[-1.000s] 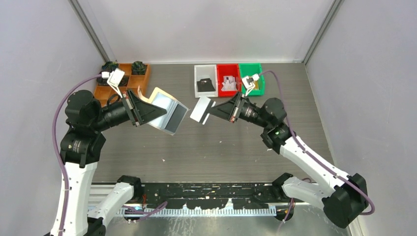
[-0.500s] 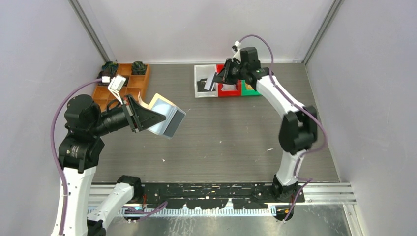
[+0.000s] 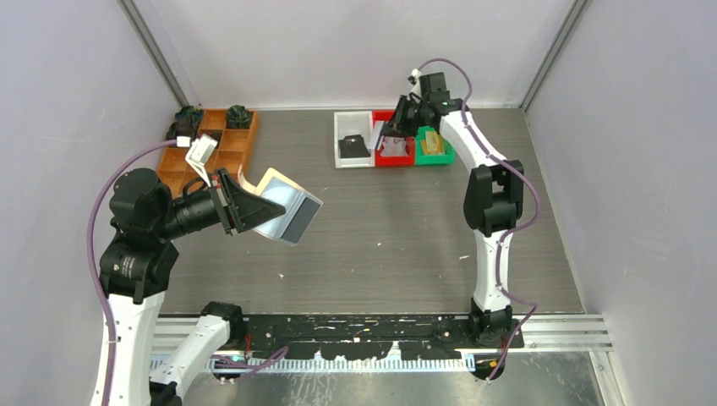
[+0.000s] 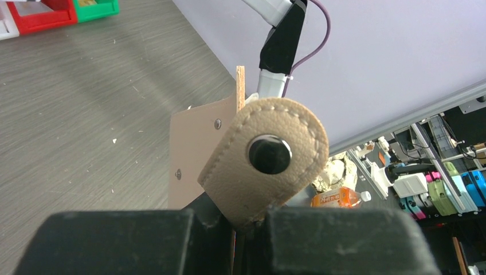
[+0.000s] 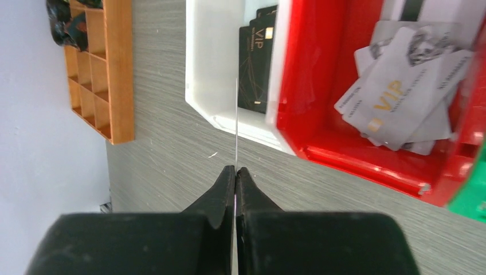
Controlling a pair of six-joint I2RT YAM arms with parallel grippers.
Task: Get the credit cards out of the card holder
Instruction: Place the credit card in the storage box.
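The card holder point(image 3: 287, 216) hangs open above the table's left half, tan outside and silvery inside. My left gripper point(image 3: 252, 207) is shut on it. In the left wrist view its tan snap flap point(image 4: 263, 166) sticks up from between the shut jaws of the left gripper point(image 4: 246, 226). At the back, my right gripper point(image 3: 391, 128) hovers over the bins, shut on a thin credit card point(image 5: 236, 114) seen edge-on. The card stands above the wall between the white bin point(image 5: 200, 69) and the red bin point(image 5: 309, 86). Black cards point(image 5: 255, 63) lie in the white bin, white-grey cards point(image 5: 395, 97) in the red one.
Three bins stand in a row at the back: white point(image 3: 338, 139), red point(image 3: 393, 162), green point(image 3: 435, 161) with a yellowish card inside. An orange-brown compartment tray point(image 3: 216, 144) sits at the back left, with dark items in its far cells.
My right arm has swung from the table's middle to the back, carrying the card over the bins. The left arm with the card holder has shifted only slightly.
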